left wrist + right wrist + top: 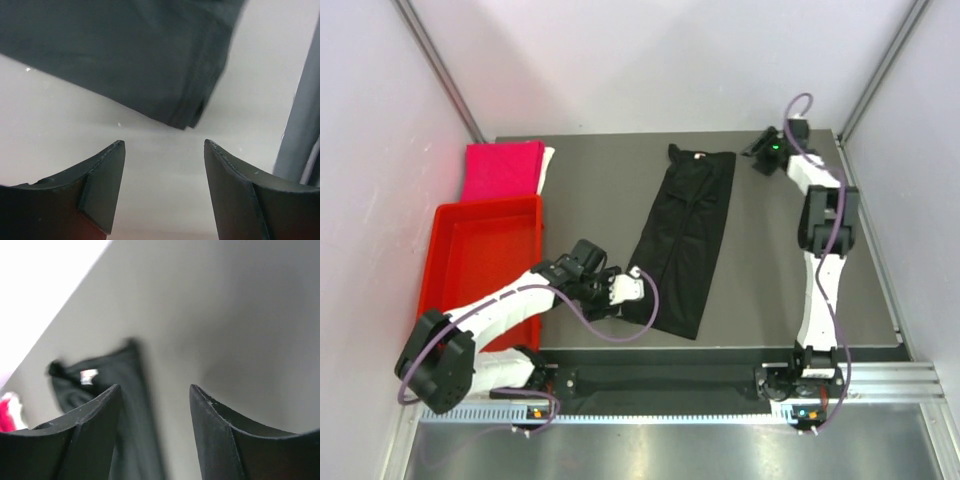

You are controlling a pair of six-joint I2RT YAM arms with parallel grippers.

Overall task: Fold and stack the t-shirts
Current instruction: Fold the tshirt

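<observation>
Mid-fold on the plain black short-sleeved cloth t-shirt (685,235), doubled lengthwise into a long strip across the middle of the dark grey table (770,300), collar end far, hem end near. Finds the left gripper (638,285) low beside the strip's near left corner, jaws spread wide on nothing, the layered corner just ahead of the fingertips. Finds the right gripper (761,156) just right of the collar end, jaws likewise wide apart and empty. Looks like the cross fold next: calls for pinching all layers at one end, carrying that end over the other, then stacking on the folded magenta-pink cloth square (502,170) at far left, beyond the red plastic tray (480,250).
</observation>
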